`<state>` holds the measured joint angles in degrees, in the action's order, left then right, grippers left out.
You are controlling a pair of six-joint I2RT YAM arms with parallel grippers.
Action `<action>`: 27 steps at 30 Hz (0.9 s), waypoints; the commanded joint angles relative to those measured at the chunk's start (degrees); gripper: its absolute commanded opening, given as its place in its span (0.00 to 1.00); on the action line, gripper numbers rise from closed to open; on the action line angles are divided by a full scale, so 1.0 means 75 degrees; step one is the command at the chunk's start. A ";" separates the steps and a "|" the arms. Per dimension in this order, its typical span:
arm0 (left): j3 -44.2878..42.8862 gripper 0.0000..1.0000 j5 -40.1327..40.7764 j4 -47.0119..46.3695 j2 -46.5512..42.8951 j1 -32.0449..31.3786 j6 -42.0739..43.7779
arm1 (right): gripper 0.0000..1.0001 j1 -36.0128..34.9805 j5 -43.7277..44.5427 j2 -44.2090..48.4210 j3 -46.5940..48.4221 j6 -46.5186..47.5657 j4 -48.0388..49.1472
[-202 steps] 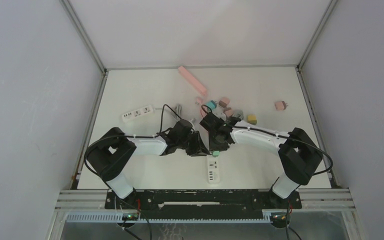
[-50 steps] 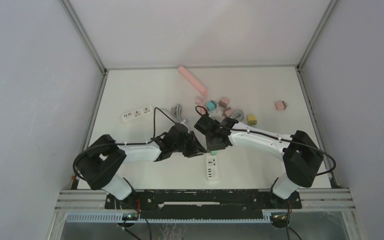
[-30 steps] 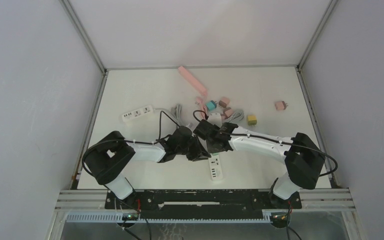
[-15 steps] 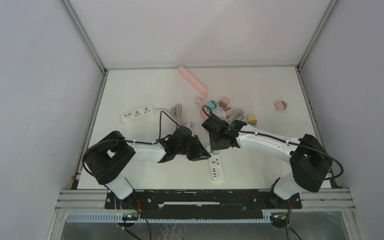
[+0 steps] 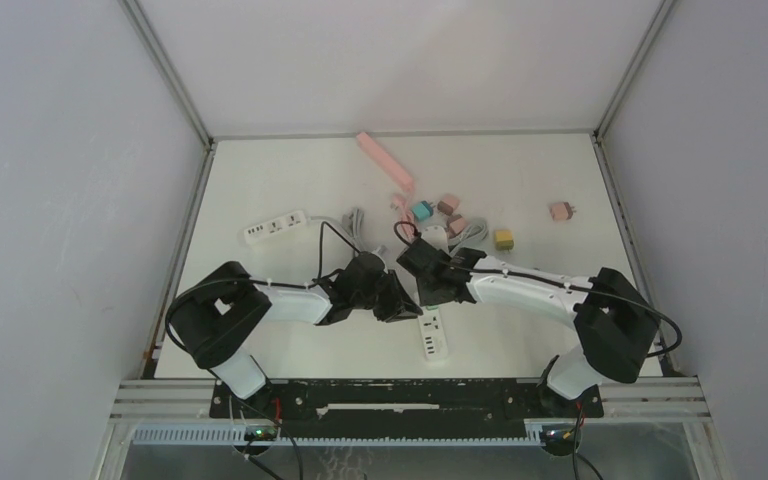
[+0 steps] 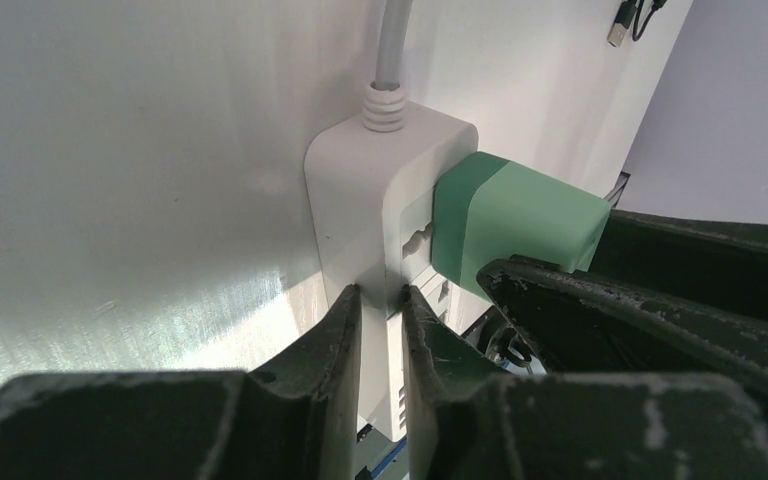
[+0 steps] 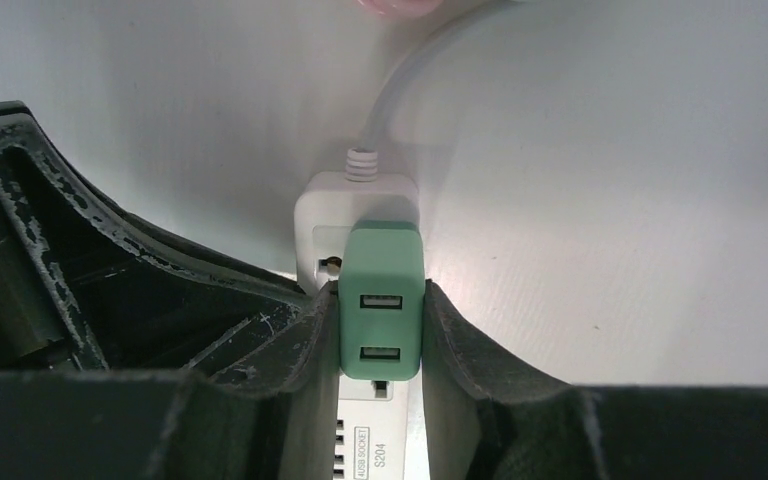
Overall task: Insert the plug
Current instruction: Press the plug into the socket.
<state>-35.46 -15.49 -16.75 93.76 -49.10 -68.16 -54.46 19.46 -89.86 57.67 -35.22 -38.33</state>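
The green plug (image 7: pixel 381 300), a two-port USB block, is pinched between the fingers of my right gripper (image 7: pixel 380 302). Its body sits against the face of the white power strip (image 7: pixel 320 215) at the cord end; its prongs are hidden. In the left wrist view the plug (image 6: pixel 515 220) rests flush on the strip (image 6: pixel 355 190), and my left gripper (image 6: pixel 380 300) is shut on the strip's long edge. From above, both grippers meet over the strip (image 5: pixel 434 340): the left gripper (image 5: pixel 407 305) from the left, the right gripper (image 5: pixel 426 290) from the right.
A second white power strip (image 5: pixel 274 227) lies at the left with a grey cable (image 5: pixel 355 222). A pink strip (image 5: pixel 385 161) lies at the back. Several coloured plugs (image 5: pixel 450 204) are scattered behind the grippers, a yellow one (image 5: pixel 504 239) and a pink one (image 5: pixel 561 211) further right.
The right wrist has shifted slightly over the strip's cord end, still holding the green plug. The left gripper and the strip have stayed in place.
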 commanded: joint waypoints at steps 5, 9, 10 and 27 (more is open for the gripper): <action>-0.0133 0.22 0.0273 0.0186 0.0238 -0.0086 0.0095 | 0.00 0.0462 -0.2045 -0.0801 -0.0960 0.0007 0.0042; -0.0129 0.22 0.0315 0.0218 0.0229 -0.0083 0.0100 | 0.00 0.0211 -0.2068 -0.0959 -0.0963 0.0013 0.0188; -0.0118 0.22 0.0321 0.0211 0.0223 -0.0086 0.0100 | 0.00 0.0186 -0.2078 -0.0968 -0.0963 0.0002 0.0207; -0.0191 0.27 0.0497 0.0406 0.0003 -0.0086 0.0236 | 0.75 0.0312 -0.1341 0.1157 0.0390 -0.0183 -0.0382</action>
<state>-35.53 -14.92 -16.67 93.73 -49.32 -68.07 -51.86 9.87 -87.48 57.45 -35.29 -39.44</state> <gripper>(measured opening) 0.266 0.631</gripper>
